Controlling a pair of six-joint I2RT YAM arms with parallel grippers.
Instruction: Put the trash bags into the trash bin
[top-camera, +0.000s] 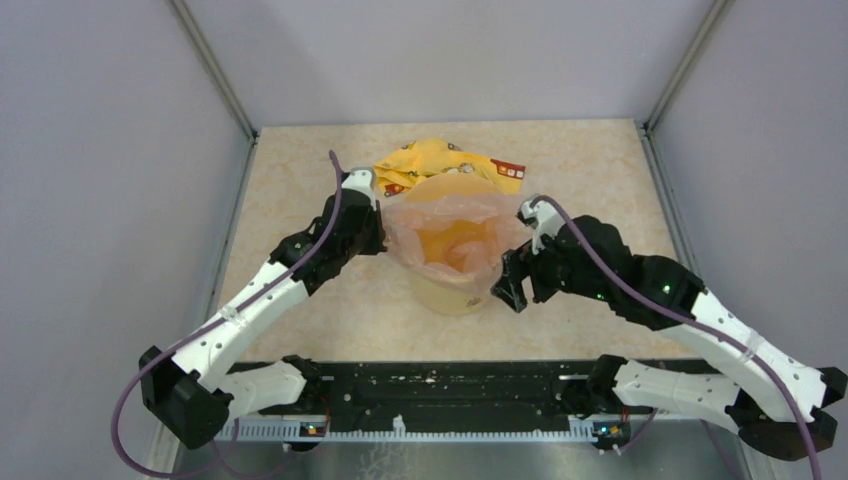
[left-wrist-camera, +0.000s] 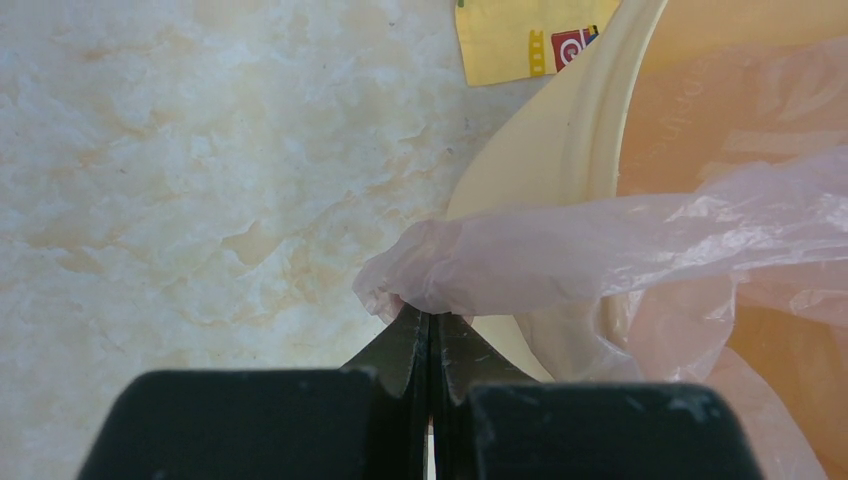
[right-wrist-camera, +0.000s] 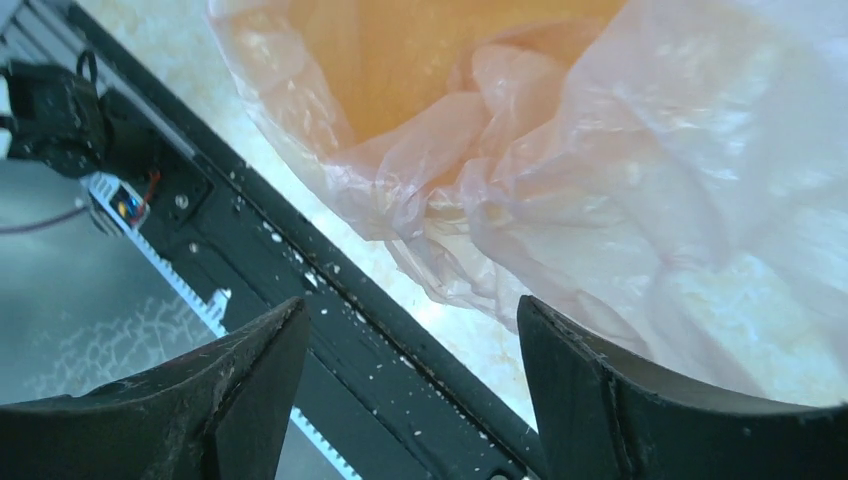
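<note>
The pale pink trash bag (top-camera: 452, 222) lies draped over and into the round pale yellow trash bin (top-camera: 452, 292) at the table's middle. Its edges hang over the rim (left-wrist-camera: 590, 130). My left gripper (top-camera: 383, 232) is at the bin's left side, shut on a bunched corner of the bag (left-wrist-camera: 600, 245), with the tips (left-wrist-camera: 432, 315) pinching the film just outside the rim. My right gripper (top-camera: 508, 290) hangs at the bin's right front, open, with nothing between its fingers (right-wrist-camera: 410, 310). The bag's crinkled folds (right-wrist-camera: 620, 180) are just beyond those fingers, and the bin's orange inside (right-wrist-camera: 400, 60) shows through them.
A crumpled yellow printed wrapper (top-camera: 440, 162) lies behind the bin, touching it, and its corner (left-wrist-camera: 520, 35) shows in the left wrist view. The black rail (top-camera: 440, 382) runs along the near table edge, also below the right gripper (right-wrist-camera: 300, 270). Grey walls stand on three sides.
</note>
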